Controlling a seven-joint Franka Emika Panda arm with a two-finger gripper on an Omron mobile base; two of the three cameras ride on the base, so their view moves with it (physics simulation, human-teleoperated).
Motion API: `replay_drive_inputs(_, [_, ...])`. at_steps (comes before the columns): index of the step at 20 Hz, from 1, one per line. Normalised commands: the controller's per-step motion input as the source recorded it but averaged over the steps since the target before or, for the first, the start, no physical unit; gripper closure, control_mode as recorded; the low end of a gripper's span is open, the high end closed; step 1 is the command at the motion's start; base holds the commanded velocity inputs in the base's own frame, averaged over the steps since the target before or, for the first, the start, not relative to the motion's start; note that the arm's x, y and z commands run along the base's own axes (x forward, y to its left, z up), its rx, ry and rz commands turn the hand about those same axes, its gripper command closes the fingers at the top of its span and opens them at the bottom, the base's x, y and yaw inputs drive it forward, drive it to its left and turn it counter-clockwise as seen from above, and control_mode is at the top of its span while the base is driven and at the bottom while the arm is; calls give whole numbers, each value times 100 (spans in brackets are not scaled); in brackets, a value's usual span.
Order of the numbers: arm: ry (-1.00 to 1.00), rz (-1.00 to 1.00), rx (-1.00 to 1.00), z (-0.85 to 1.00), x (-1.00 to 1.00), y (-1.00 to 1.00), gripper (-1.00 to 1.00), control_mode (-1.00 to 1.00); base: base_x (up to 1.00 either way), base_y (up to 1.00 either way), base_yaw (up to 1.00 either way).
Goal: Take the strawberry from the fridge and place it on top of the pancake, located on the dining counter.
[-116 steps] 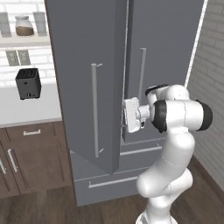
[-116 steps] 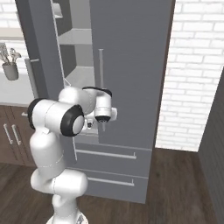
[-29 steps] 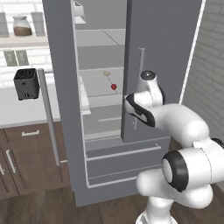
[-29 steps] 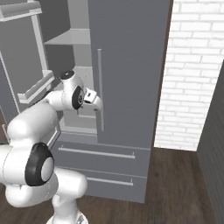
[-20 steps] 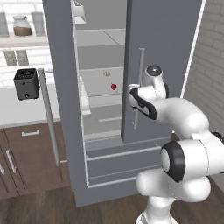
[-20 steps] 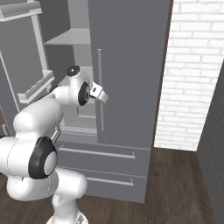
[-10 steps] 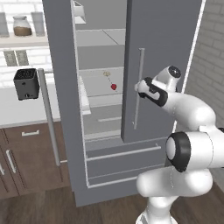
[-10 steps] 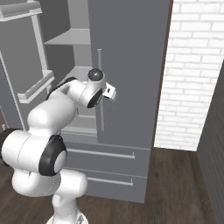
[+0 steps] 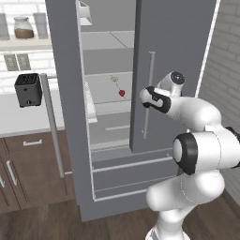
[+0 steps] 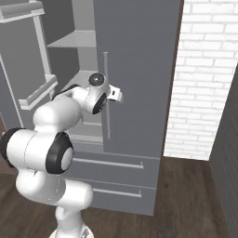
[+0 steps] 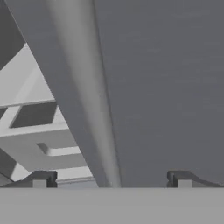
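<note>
The grey fridge (image 9: 178,47) has its left door (image 9: 63,108) swung wide open and its right door shut. On a middle shelf inside lies the tiny red strawberry (image 9: 122,93), with a pale stemmed speck (image 9: 114,79) just above it. My gripper (image 9: 145,98) is right of the strawberry, against the right door's long silver handle (image 9: 149,75). In the hand view my gripper (image 11: 111,180) is open, and the handle (image 11: 83,109) runs up between its fingertips (image 11: 41,179). The pancake and the dining counter are out of view.
The open left door and its bar handle (image 9: 51,126) jut out toward the base. A black toaster (image 9: 28,89) sits on the pale counter (image 9: 18,124) over brown cabinets (image 9: 28,164). Grey drawers (image 9: 122,173) lie below. A white brick wall (image 10: 209,69) stands right of the fridge.
Since the oldest frames the left door has swung wide open. Over the last second the hand has rolled and swung around at the right door's handle, jaws staying open.
</note>
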Motion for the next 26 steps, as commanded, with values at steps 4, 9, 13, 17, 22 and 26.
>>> replay_drive_inputs(4, [3, 0, -2, 0, 48, 9, -100, -100, 0, 0, 0])
replay_drive_inputs(9, [0, 0, 0, 0, 56, 0, -100, -100, 0, 0, 0])
replay_drive_inputs(13, [-4, 0, 0, 0, 41, -2, -100, -100, 0, 0, 0])
replay_drive_inputs(17, [-15, 0, 0, -2, 23, 0, -100, -100, 0, 0, 0])
replay_drive_inputs(22, [-20, 0, 0, -1, 5, 0, -100, -100, 0, 0, 0])
replay_drive_inputs(26, [-3, 3, 0, 1, 14, 0, 100, -100, 0, 0, 0])
